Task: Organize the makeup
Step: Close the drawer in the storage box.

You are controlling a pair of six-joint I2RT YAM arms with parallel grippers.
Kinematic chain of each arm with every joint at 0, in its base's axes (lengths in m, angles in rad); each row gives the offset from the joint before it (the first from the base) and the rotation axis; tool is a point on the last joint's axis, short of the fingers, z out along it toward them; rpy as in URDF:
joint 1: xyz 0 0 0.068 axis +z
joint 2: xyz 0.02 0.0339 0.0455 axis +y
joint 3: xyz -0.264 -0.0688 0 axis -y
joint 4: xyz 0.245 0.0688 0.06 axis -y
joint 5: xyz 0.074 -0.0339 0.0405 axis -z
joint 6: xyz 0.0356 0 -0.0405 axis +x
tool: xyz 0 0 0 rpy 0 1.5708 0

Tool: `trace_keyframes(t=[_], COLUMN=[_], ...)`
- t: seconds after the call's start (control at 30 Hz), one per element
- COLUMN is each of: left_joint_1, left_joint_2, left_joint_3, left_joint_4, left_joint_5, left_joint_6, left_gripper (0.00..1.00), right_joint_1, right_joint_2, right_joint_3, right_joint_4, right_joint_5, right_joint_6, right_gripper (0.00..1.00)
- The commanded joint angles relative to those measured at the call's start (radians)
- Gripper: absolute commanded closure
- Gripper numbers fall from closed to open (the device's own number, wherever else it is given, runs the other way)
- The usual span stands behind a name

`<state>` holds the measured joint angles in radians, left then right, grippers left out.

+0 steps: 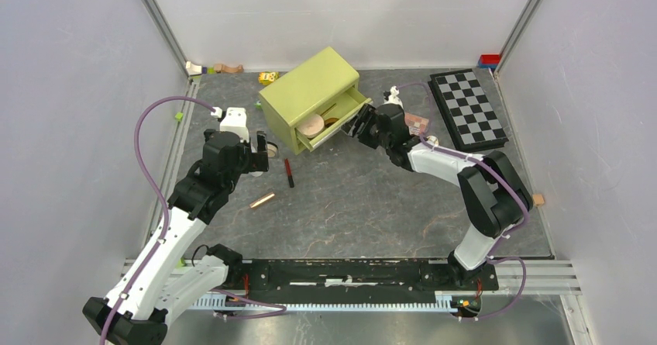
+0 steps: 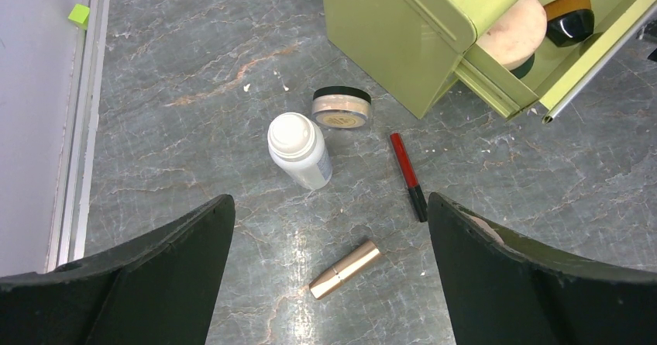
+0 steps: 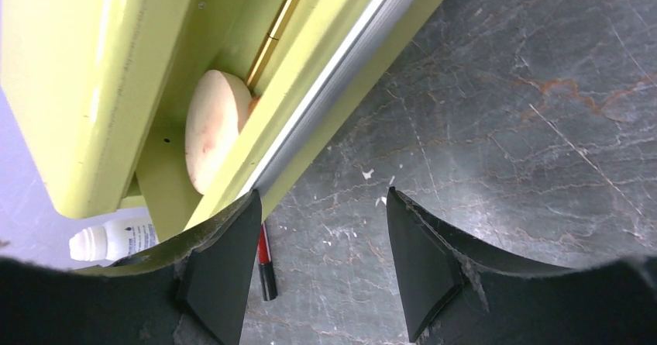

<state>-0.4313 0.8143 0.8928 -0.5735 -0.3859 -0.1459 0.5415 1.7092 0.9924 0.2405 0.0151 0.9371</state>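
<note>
top external view: a lime-green metal cabinet (image 1: pixel 306 89) sits at an angle near the back of the grey marbled table (image 1: pixel 364 205), with its drawer (image 1: pixel 345 120) pulled out. a large round tan compact (image 1: pixel 313 124) lies inside the drawer. the left wrist view shows a dark brown-and-black piece (image 2: pixel 569 18) just beside that compact. the right wrist view shows a slim gold tube (image 3: pixel 283 19) lying along the inside of the drawer.

the right gripper (image 1: pixel 361 122) is at the open end of the drawer with its jaws apart. in its own view, bare table shows between the fingers. the drawer's silver-edged front runs down to the tip of one finger (image 3: pixel 225 267); whether they touch cannot be told.

the left gripper (image 1: pixel 254 145) hovers over loose makeup beside the cabinet, its jaws spread wide and holding nothing. below it, in the left wrist view, a white plastic bottle (image 2: pixel 298 150) sits just beside a small round tan jar (image 2: pixel 342 107). a red-and-black pencil (image 2: pixel 407 176) lies flat between the bottle and the drawer. a rose-gold tube (image 2: pixel 345 269) lies on the table, apart from the others.

a black-and-white chequered board (image 1: pixel 467 108) lies at the back on the right arm's side. small coloured toy blocks (image 1: pixel 209 68) sit along the back wall.
</note>
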Motion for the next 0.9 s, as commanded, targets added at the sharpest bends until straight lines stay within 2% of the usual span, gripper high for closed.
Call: trace_keyframes(t=[0.0,0.87], left_joint_1=[0.008,0.012], left_joint_2=[-0.014,-0.010], left_joint_3=[0.012,0.012], left_joint_4=[0.031,0.031], left_joint_5=[0.002,0.007], left_joint_6=[-0.021,-0.021], left_gripper=[0.00,0.00], right_joint_1=[0.002,0.002], right_joint_2=[-0.002,0.079], right_joint_3=[0.062,0.164], right_joint_4=[0.064,0.036], right_joint_5=[-0.007,-0.046], right_joint_6=[-0.007,-0.045], right_gripper=[0.33,0.33])
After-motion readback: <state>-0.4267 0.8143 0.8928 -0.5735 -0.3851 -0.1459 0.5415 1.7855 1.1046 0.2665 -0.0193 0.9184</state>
